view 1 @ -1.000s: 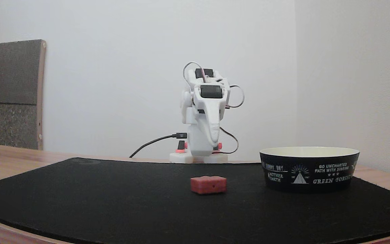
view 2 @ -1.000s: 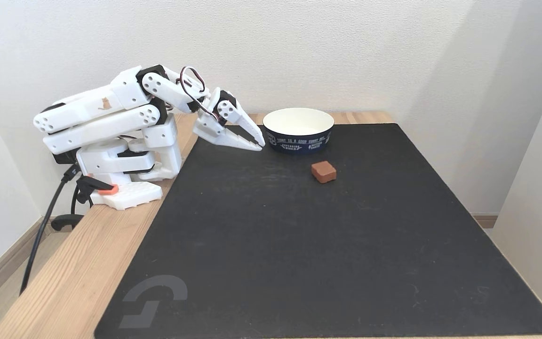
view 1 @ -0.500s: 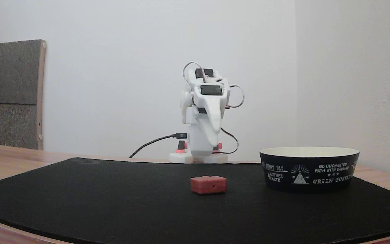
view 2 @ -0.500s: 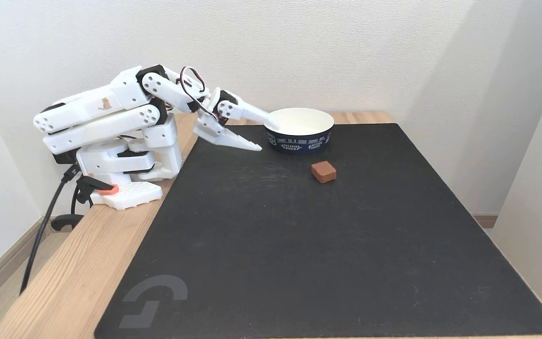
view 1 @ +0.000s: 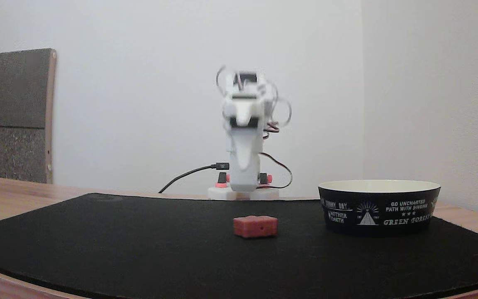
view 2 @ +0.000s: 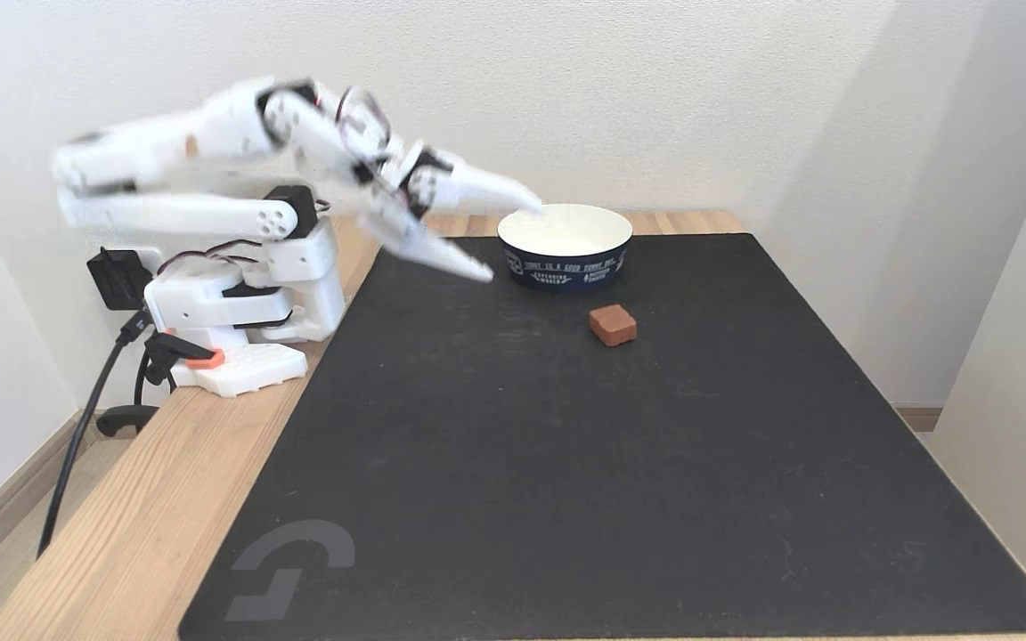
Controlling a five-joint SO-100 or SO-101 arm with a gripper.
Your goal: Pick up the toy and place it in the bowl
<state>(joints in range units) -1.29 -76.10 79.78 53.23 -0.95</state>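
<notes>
From the low fixed view, I see the toy [view 1: 255, 226] lying on the black mat [view 1: 139, 249], apart from the bowl [view 1: 379, 207] at its right; nothing is picked up yet. My arm is blurred behind.

From the high fixed view, my tool [view 2: 513, 239] hangs spread wide and empty beside the bowl [view 2: 565, 258], with the toy [view 2: 613, 324] untouched. Reach, grasp and drop all remain, I judge.

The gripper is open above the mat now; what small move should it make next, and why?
Probably it should reach forward and down toward the red block. The gripper hangs open and empty beside the bowl, well short of the block, which lies untouched on the black mat in front of the bowl.
</notes>
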